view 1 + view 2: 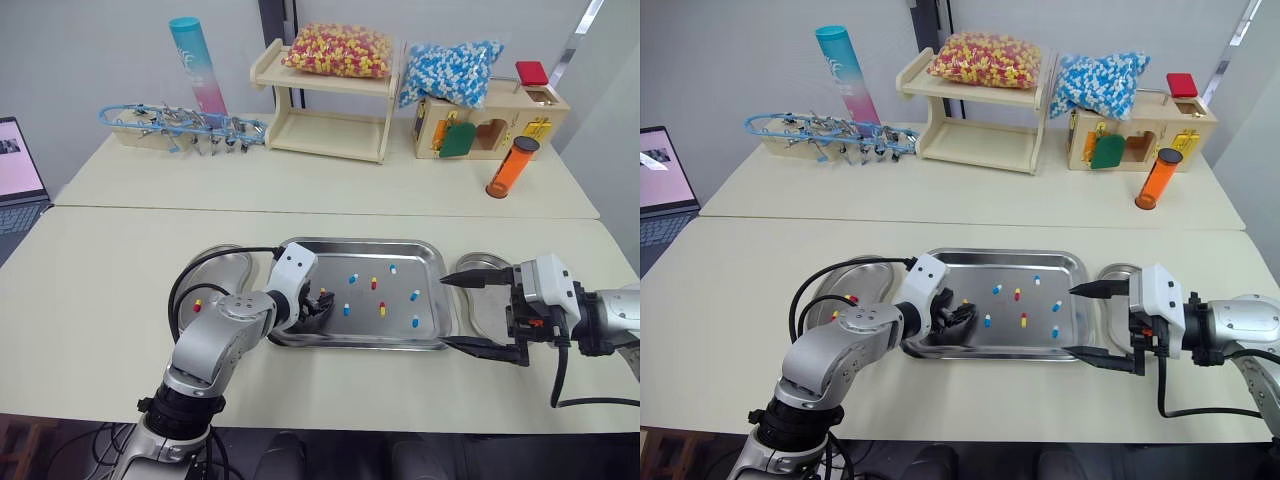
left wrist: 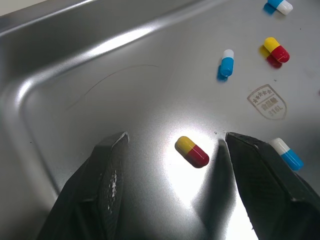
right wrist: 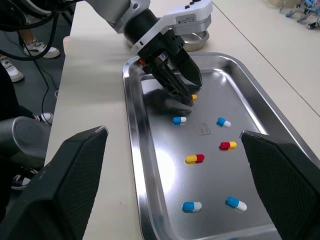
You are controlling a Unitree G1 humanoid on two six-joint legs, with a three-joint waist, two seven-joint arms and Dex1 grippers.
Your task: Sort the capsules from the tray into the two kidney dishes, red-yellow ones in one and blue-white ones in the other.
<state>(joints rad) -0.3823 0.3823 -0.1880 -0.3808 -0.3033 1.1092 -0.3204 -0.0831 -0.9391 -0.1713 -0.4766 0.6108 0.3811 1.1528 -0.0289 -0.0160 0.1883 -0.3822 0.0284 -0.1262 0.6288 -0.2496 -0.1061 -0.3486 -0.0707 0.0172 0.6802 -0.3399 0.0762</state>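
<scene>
Tray [image 1: 330, 262] sits between left kidney dish [image 1: 225, 268] and right kidney dish [image 1: 480, 262], loose capsules [image 1: 382, 309] of both colours scattered in it. Left kidney dish holds a lone capsule [image 1: 198, 305], red-yellow. Right gripper [image 1: 447, 311] spread wide at tray's right rim. Left gripper [image 2: 176, 136] down in tray's left end, fingers apart, straddling a red-yellow capsule [image 2: 192, 151], not touching it.

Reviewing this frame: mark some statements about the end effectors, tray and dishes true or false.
1. The left end effector is open, with a red-yellow capsule lying between its fingers. True.
2. The right end effector is shut on a blue-white capsule. False: it is open and holds nothing.
3. The left kidney dish holds a lone capsule. True.
4. The tray has been emptied. False: several loose capsules of both colours lie in it.
</scene>
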